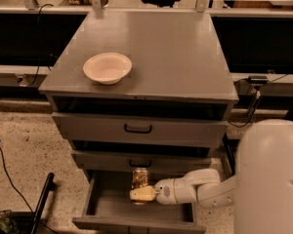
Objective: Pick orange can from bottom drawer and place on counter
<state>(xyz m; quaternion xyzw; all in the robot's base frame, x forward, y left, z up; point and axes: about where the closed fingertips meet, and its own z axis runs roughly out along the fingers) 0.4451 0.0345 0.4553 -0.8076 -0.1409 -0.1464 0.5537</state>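
The step in hand is the lift. The end effector [142, 194] is rising from the open bottom drawer [103, 207], reaching in from the right and lying across the lower part of the can [140, 176], which is held upright off the drawer's floor. It is already pinching the can. The next move calls for carrying on the lift out past the fronts of the two drawers above and up onto the counter [180, 57], setting down apart from the bowl [107, 68].
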